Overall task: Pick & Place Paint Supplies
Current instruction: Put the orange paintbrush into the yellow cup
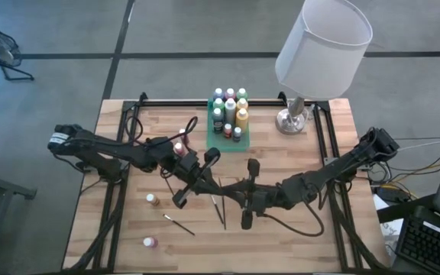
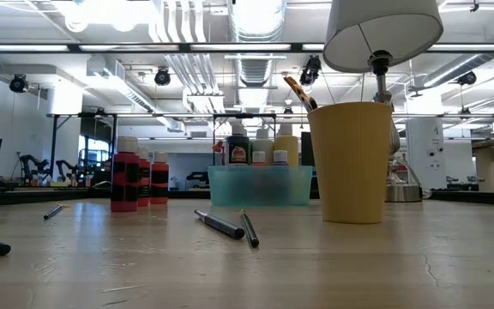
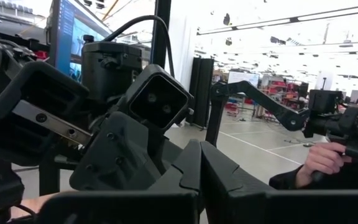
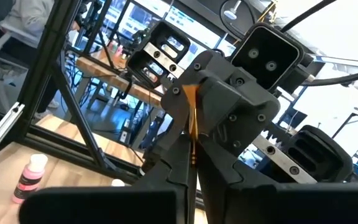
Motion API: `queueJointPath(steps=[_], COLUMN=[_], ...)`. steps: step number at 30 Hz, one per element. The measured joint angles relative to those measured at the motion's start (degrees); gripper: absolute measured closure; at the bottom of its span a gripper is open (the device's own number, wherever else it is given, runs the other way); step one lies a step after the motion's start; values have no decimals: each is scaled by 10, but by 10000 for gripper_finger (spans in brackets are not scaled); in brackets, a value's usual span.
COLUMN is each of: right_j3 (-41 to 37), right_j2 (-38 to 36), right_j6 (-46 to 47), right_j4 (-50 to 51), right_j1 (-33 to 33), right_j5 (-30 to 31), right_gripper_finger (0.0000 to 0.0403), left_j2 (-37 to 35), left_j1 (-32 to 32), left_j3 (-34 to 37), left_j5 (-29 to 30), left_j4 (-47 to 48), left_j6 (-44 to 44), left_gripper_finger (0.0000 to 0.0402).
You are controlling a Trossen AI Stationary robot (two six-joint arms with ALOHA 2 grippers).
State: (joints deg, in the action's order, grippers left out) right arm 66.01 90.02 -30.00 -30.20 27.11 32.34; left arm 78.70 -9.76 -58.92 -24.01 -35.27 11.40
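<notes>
Above the table's middle my two grippers meet tip to tip. My left gripper [image 1: 215,183] and my right gripper [image 1: 233,188] are both shut on one thin paintbrush [image 4: 191,124], which looks orange-brown in the right wrist view. A green tray [image 1: 214,141] at the far middle holds several paint bottles [image 1: 230,107] standing upright. Loose bottles [image 1: 153,199] [image 1: 150,242] stand on the near left of the table. Four brushes [image 1: 218,210] [image 1: 178,224] lie flat on the wood. In the low view a yellow cup [image 2: 350,163] stands with a brush [image 2: 298,90] in it. My left gripper pinches the brush between its two fingers [image 4: 176,118], coming level from the table's left; the brush's shaft [image 4: 191,106] shows in the slit between them. The brush is lifted clear of the table. My right gripper pinches the brush's near end [image 4: 192,163] between its two fingers [image 4: 213,183], coming level from the table's right, facing the left gripper. The brush runs along the fingers, bridging both grippers, well above the table.
A lamp with a white shade [image 1: 323,42] stands on its metal base [image 1: 290,121] at the far right. A pink bottle [image 1: 179,147] stands by the left arm. Black rails [image 1: 121,183] run along the table's edges. A person [image 3: 328,162] shows beyond the table.
</notes>
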Motion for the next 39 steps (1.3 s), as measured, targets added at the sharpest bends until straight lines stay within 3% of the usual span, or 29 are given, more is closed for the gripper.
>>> queueJointPath(steps=[6,10,12,16,20,23,31,39], right_j3=[0,0,0,0,1,-3,-56,-165], right_j2=[0,-13,-29,-70,-104,-117,-141,-171], right_j6=[4,37,61,148,246,306,369,376], right_j4=[0,37,82,179,282,347,350,222], right_j1=[0,1,8,26,42,50,83,59], right_j5=[7,13,29,39,38,39,110,127], right_gripper_finger=[392,393,393,392,392,391,391,391], left_j2=[-5,-41,-69,-123,-148,-159,-172,-172], left_j1=[0,-1,-1,-1,-1,0,0,0], left_j3=[0,-4,-5,-2,25,50,108,162], left_j5=[-2,10,50,196,323,373,385,387], left_j4=[7,75,130,247,282,283,258,205], left_j6=[-19,-77,-111,-189,-218,-232,-238,-233], left_gripper_finger=[371,330,307,274,265,266,275,275])
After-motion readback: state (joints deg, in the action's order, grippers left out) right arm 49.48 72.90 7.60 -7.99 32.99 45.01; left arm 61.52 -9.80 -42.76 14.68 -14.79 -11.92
